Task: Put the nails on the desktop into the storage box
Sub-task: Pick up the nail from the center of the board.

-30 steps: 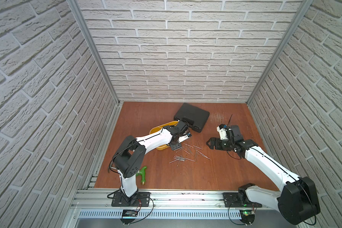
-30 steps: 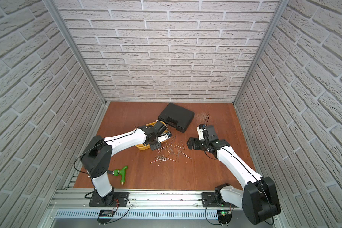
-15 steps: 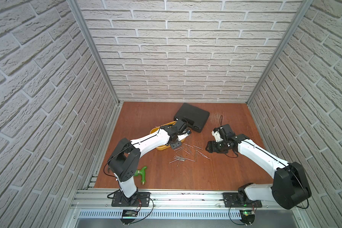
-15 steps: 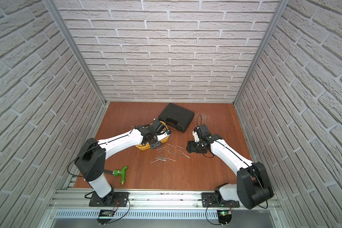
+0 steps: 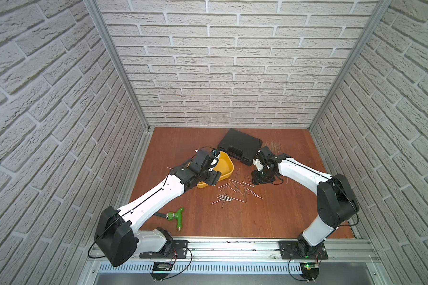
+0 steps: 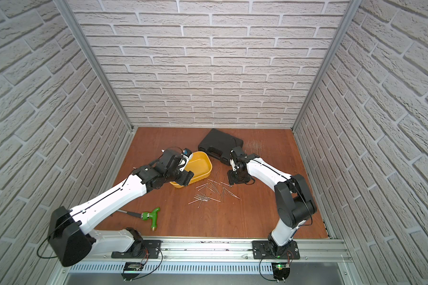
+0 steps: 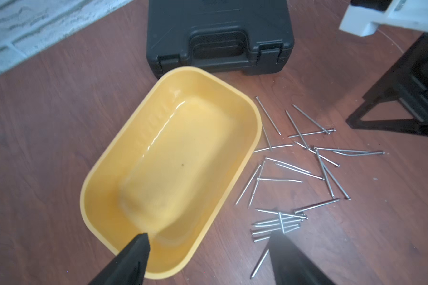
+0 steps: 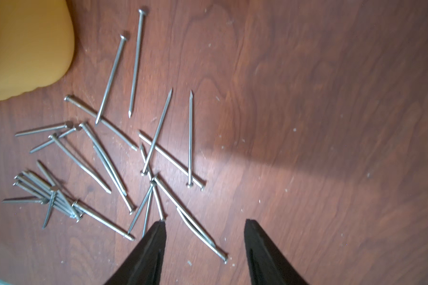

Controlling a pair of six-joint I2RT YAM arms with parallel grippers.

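Several thin silvery nails [image 5: 224, 196] [image 6: 201, 197] [image 7: 279, 180] [image 8: 190, 138] lie scattered on the reddish-brown desktop [image 5: 269, 217] [image 6: 245, 217], just right of the yellow storage box [image 5: 229, 170] [image 6: 206, 170] [image 7: 257, 116] [image 8: 27, 49]. The box's inside looks bare. My left gripper [image 5: 211, 179] [image 6: 185, 177] [image 7: 209, 235] is open. One of its fingers hangs over the box's near corner and the other over the nearest bunch of nails. My right gripper [image 5: 257, 179] [image 6: 234, 180] [image 8: 204, 222] is open at the right edge of the scatter, with two overlapping nails lying on the wood between its fingers.
A black moulded case [image 5: 239, 145] [image 6: 220, 145] [image 7: 220, 34] lies shut behind the box, close to the right arm. A green-handled tool [image 5: 177, 214] [image 6: 151, 216] lies at the front left. Brick walls enclose three sides and a metal rail [image 5: 232, 243] runs along the front.
My left gripper has gone from shut to wide open and drawn back toward the box's near corner. The right gripper has shifted a little toward the nails, its jaws narrower than before.
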